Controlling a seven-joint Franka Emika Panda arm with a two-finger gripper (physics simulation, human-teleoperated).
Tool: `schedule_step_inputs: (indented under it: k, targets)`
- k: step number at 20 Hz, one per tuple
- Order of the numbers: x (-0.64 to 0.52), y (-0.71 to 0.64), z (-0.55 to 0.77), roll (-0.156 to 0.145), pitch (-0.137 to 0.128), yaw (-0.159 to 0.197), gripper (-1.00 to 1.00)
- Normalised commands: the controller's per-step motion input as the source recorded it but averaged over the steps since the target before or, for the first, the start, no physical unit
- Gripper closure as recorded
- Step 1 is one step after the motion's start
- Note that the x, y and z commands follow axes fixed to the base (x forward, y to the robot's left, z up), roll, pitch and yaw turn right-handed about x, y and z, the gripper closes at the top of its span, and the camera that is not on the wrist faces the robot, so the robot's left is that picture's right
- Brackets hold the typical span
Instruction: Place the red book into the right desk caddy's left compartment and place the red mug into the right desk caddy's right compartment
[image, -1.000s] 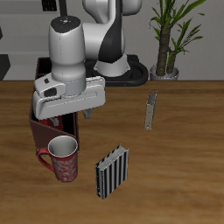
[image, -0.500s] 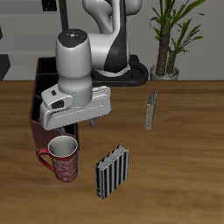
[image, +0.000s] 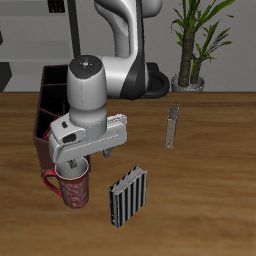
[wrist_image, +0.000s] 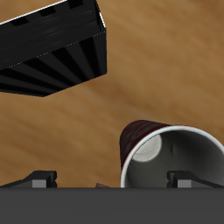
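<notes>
The red mug (image: 73, 190) stands upright on the table just in front of the right desk caddy (image: 46, 92), its handle toward the table's side edge. My gripper (image: 76, 166) hangs open directly over the mug's rim. In the wrist view the mug (wrist_image: 140, 138) shows its grey inside, and the gripper (wrist_image: 112, 180) straddles the mug's wall, with one fingertip (wrist_image: 185, 178) over the opening and the other outside it. My arm hides the right part of the caddy. The red book is mostly hidden.
A black-and-white striped book (image: 128, 196) stands near the table's front edge beside the mug, and it also shows in the wrist view (wrist_image: 52, 48). A thin grey object (image: 172, 127) stands farther back. A potted plant (image: 190, 45) is at the table's rear.
My gripper has moved from above the caddy toward the table's front edge and down, ending just over the mug. The mug and the striped book have not moved.
</notes>
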Motion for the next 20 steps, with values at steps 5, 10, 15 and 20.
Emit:
schedule_step_inputs:
  k: [5,10,15,20]
  targets:
    - [-0.02,-0.03,-0.31,0.003,0.053,0.0,-1.0]
    - [-0.06,-0.02,-0.28,-0.036,0.062,0.072,1.0]
    - [-0.08,-0.06,-0.09,-0.018,0.043,0.047,1.0]
    - [0.04,-0.11,0.1,-0.032,-0.023,-0.013,1.0]
